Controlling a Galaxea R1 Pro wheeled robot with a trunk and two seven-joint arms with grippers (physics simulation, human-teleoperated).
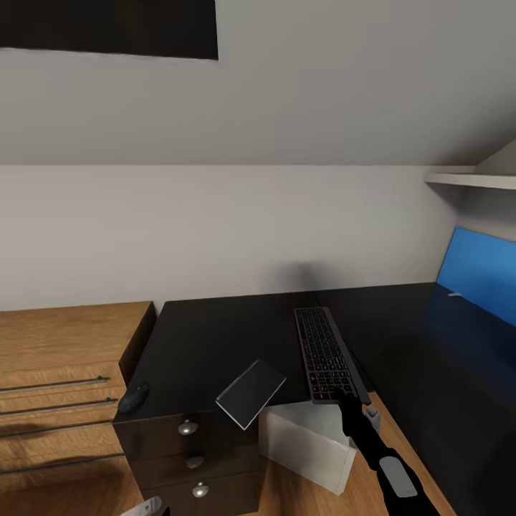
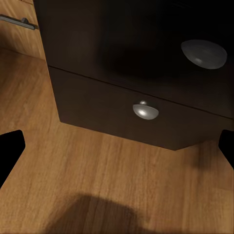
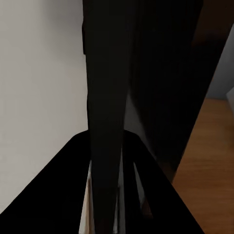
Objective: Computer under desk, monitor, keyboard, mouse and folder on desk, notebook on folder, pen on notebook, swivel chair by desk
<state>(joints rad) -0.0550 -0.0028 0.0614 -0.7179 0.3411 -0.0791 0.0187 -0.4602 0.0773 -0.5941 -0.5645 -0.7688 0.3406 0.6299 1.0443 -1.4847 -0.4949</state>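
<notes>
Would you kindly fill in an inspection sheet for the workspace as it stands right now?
Surface: black desk, three drawers with round silver knobs.
Job's things: keyboard held up off the desk; mouse at the desk's front left corner; notebook tilted, overhanging the front edge; computer on the floor under the desk.
Clutter: nothing seen.
End effectors: right end effector shut on the keyboard's near end; left end effector open, over the wood floor beside the drawers.
Cables: nothing seen.
Surroundings: grey wall, wooden drawer chest, blue panel.
</notes>
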